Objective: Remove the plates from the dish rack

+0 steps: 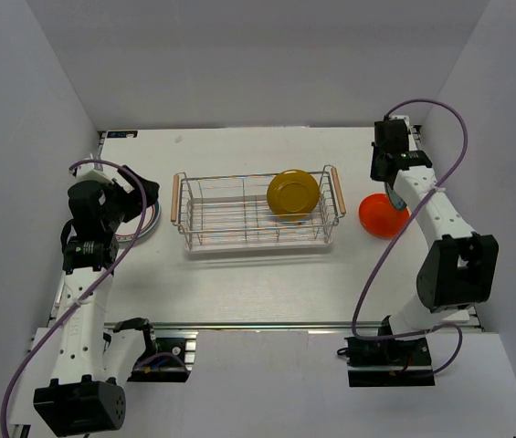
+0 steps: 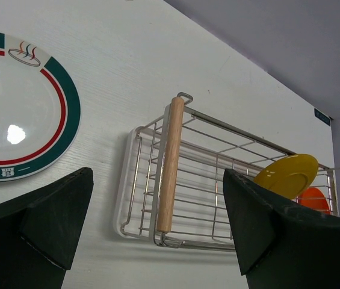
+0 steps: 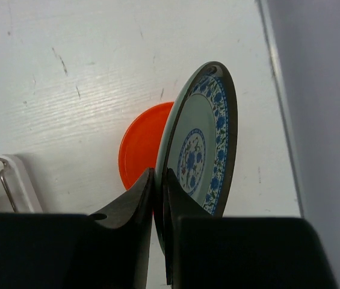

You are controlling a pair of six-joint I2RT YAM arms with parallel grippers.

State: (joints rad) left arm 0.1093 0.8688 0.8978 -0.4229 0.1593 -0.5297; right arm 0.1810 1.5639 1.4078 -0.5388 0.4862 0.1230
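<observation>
The left end effector [image 2: 156, 180] is gaping wide beside the red-ringed plate [image 2: 13, 114] lying at overhead left. The right end effector [image 3: 159, 180] is pinching a blue-patterned plate [image 3: 203, 150] by its rim near the orange plate [image 1: 383, 216]. The yellow plate [image 1: 293, 193] is leaning in the centred rack's [image 1: 176, 198] right end.

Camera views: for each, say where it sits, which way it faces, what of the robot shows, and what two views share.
Top external: above and behind the bases, facing down on the table; both arms show, flanking the dish rack with its yellow plate.
Left wrist: on the left arm, facing the rack's wooden handle; the left gripper, open, fills the bottom.
Right wrist: on the right arm, facing down; right gripper shut on a blue-patterned plate above an orange plate.
Shared: top and left wrist show the yellow plate.
</observation>
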